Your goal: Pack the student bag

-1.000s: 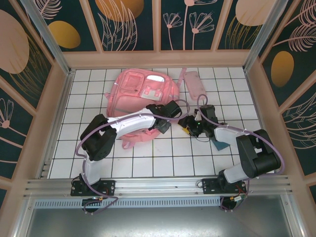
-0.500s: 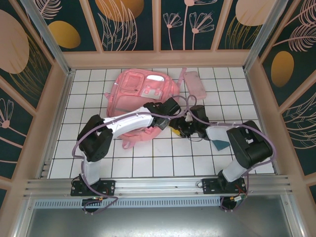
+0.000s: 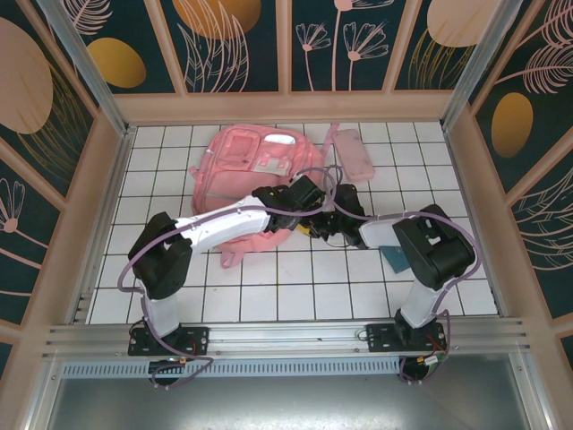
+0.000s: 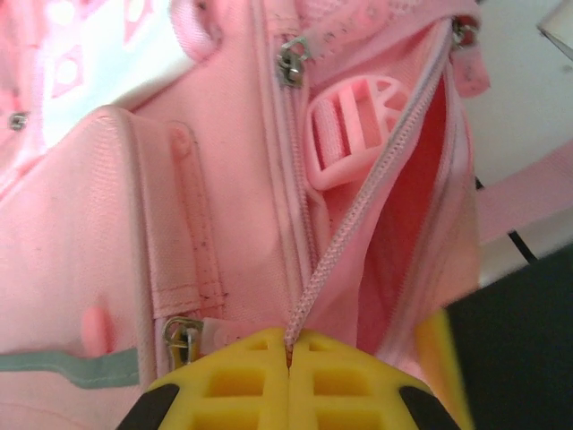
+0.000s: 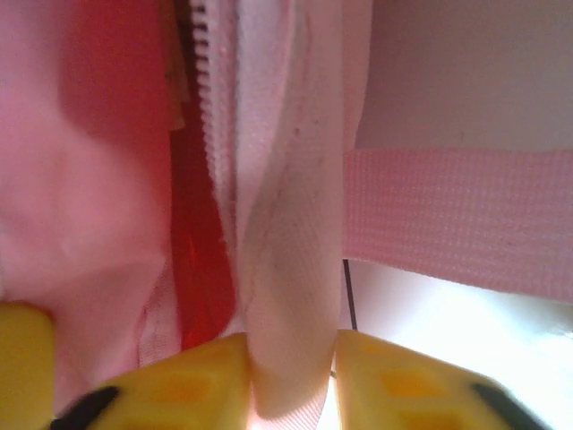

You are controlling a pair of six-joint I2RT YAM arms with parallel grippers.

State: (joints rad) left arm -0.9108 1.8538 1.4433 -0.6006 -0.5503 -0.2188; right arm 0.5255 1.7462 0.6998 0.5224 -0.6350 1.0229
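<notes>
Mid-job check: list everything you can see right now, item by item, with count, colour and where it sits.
student bag: one, pink, back centre of the table, a zip open
pencil pouch: one, pink, flat, just right of the bag near the back
flat item: one, teal, right of centre, partly hidden; cannot tell what it is
table: one, white tiles with dark grid lines
left end effector: one, yellow fingers, shut on the bag's zip edge
right end effector: one, yellow fingers, closing on a fold of the bag's pink fabric
</notes>
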